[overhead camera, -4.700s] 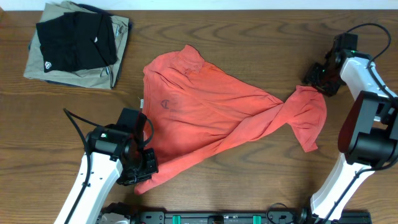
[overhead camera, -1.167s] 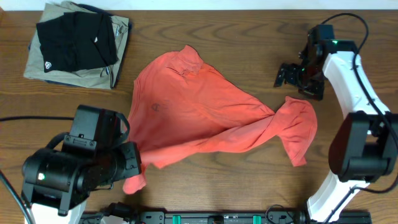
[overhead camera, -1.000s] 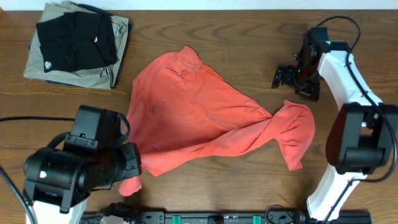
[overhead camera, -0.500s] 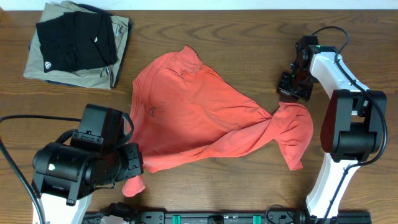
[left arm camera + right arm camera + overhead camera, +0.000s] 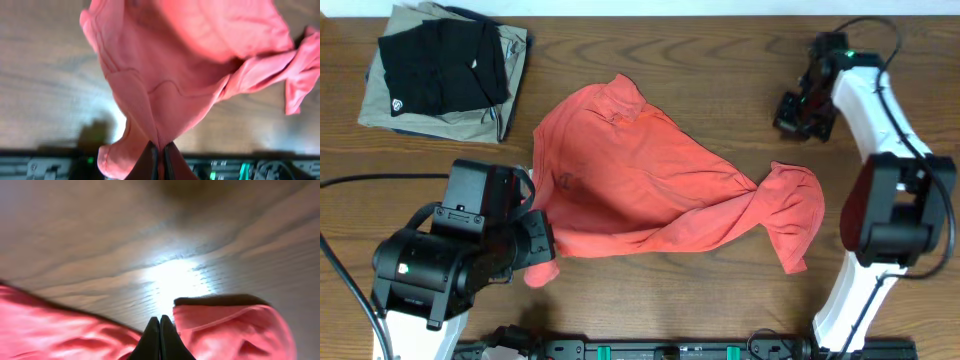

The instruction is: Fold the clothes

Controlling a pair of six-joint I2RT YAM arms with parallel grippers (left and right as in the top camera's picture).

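Observation:
The clothes, a red-orange T-shirt (image 5: 640, 180), lie crumpled across the middle of the table, with one twisted end (image 5: 798, 210) trailing to the right. My left gripper (image 5: 538, 265) is at the shirt's near-left corner, shut on a pinch of its fabric. In the left wrist view the cloth (image 5: 200, 50) hangs stretched from the closed left gripper (image 5: 160, 150). My right gripper (image 5: 795, 110) hovers over bare wood beyond the right end of the shirt, shut with nothing in it. The right wrist view shows the right gripper (image 5: 160, 322) pressed together beside the shirt (image 5: 230, 330).
A folded black garment (image 5: 440, 65) lies on a folded khaki garment (image 5: 505, 115) at the far left corner. A black rail (image 5: 670, 350) with green fittings runs along the table's near edge. The right arm's white links (image 5: 880, 120) stand along the right side.
The right gripper went from open to shut without catching the cloth, and moved to the left and slightly up. The left gripper rose clearly with its corner.

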